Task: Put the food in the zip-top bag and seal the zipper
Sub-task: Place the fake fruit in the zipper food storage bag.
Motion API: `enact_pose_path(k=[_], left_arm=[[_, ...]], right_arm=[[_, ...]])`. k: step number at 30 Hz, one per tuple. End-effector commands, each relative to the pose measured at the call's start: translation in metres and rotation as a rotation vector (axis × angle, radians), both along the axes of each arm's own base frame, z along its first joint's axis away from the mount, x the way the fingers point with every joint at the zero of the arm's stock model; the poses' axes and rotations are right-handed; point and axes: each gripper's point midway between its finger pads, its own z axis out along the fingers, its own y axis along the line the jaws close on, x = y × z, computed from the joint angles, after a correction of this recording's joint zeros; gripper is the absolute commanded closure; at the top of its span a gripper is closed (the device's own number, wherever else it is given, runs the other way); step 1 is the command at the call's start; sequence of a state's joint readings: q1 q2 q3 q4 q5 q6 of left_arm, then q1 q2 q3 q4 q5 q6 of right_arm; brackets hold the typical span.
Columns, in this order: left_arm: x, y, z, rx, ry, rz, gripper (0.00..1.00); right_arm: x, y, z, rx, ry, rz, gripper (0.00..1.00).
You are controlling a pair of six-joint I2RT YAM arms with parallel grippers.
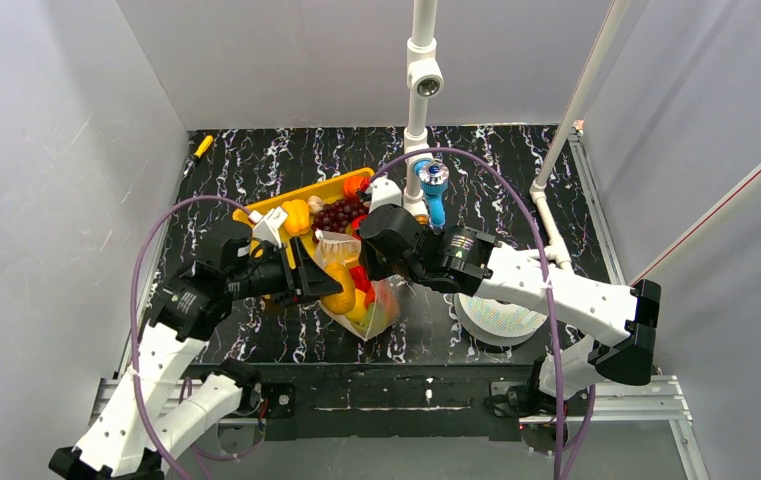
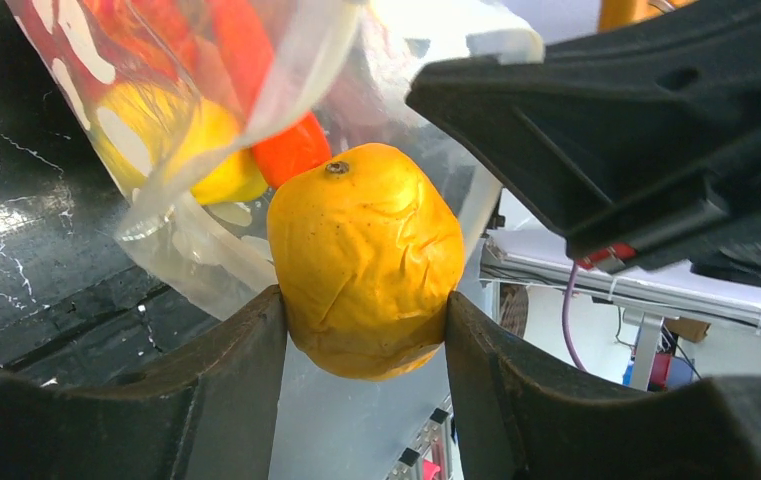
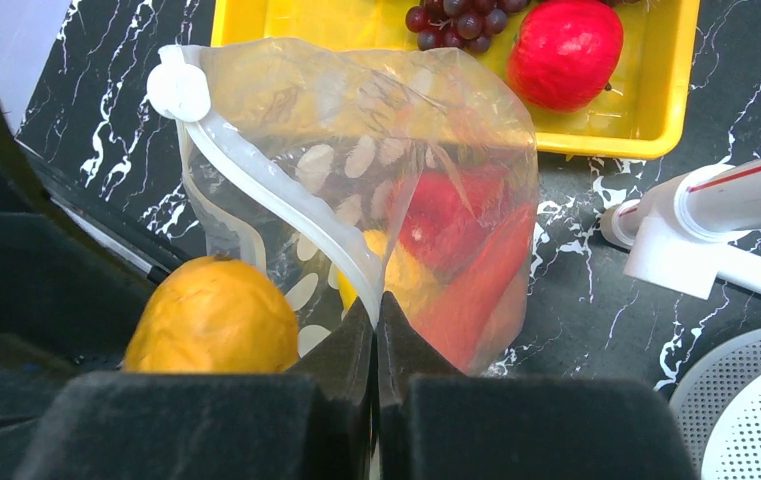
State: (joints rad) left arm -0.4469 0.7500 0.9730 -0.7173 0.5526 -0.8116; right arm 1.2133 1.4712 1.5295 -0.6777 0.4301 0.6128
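Note:
My left gripper (image 2: pixel 364 310) is shut on a yellow-orange toy fruit (image 2: pixel 366 255) and holds it right at the mouth of the clear zip-top bag (image 3: pixel 376 190); the fruit also shows in the right wrist view (image 3: pixel 211 315) and the top view (image 1: pixel 339 298). My right gripper (image 3: pixel 377 312) is shut on the bag's mouth edge, pinching the white zipper strip (image 3: pixel 286 205) and holding the bag up. Red, orange and yellow food (image 3: pixel 456 235) lies inside the bag. The white slider (image 3: pixel 178 88) sits at the strip's far end. In the top view the bag (image 1: pixel 361 290) hangs between both grippers.
The yellow tray (image 3: pixel 656 110) behind the bag holds purple grapes (image 3: pixel 461 18) and a red fruit (image 3: pixel 564 52). A white pole base (image 3: pixel 701 225) stands to the right. A round white spool disc (image 1: pixel 501 318) lies under the right arm. A blue tool (image 1: pixel 433 190) stands by the pole.

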Motion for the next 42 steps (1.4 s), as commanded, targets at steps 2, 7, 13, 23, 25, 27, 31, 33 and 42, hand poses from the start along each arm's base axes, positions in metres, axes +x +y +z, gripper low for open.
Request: enact_pose_path(k=[2, 7, 13, 23, 25, 27, 31, 33, 42], left_arm=[[0.013, -0.004, -0.002, 0.034, -0.009, -0.002, 0.83], [0.025, -0.008, 0.0, 0.042, -0.014, 0.008, 0.71], [0.035, -0.011, -0.002, 0.064, -0.016, 0.0, 0.44], [0.035, -0.009, 0.006, 0.064, -0.069, -0.007, 0.23], [0.033, -0.008, 0.009, 0.06, -0.077, -0.01, 0.23], [0.03, -0.007, 0.013, 0.056, -0.096, -0.012, 0.23], [0.024, 0.0, 0.029, 0.058, -0.178, -0.02, 0.23], [0.021, 0.006, 0.042, 0.068, -0.247, -0.012, 0.23], [0.031, 0.081, 0.075, 0.318, -0.498, 0.273, 0.15]], right_arm=[[0.001, 0.006, 0.03, 0.08, -0.038, 0.003, 0.99], [0.0, 0.007, 0.03, 0.082, -0.033, 0.006, 0.99], [0.0, 0.003, 0.03, 0.078, -0.034, 0.003, 0.99], [-0.001, -0.002, 0.031, 0.089, -0.044, -0.004, 0.99], [-0.001, -0.002, 0.03, 0.088, -0.043, -0.005, 0.99], [-0.001, -0.003, 0.029, 0.085, -0.042, -0.005, 0.99], [-0.001, -0.005, 0.027, 0.077, -0.043, -0.009, 0.99], [0.0, -0.007, 0.025, 0.072, -0.046, -0.016, 0.99], [0.002, -0.014, 0.024, 0.058, -0.056, -0.035, 0.99]])
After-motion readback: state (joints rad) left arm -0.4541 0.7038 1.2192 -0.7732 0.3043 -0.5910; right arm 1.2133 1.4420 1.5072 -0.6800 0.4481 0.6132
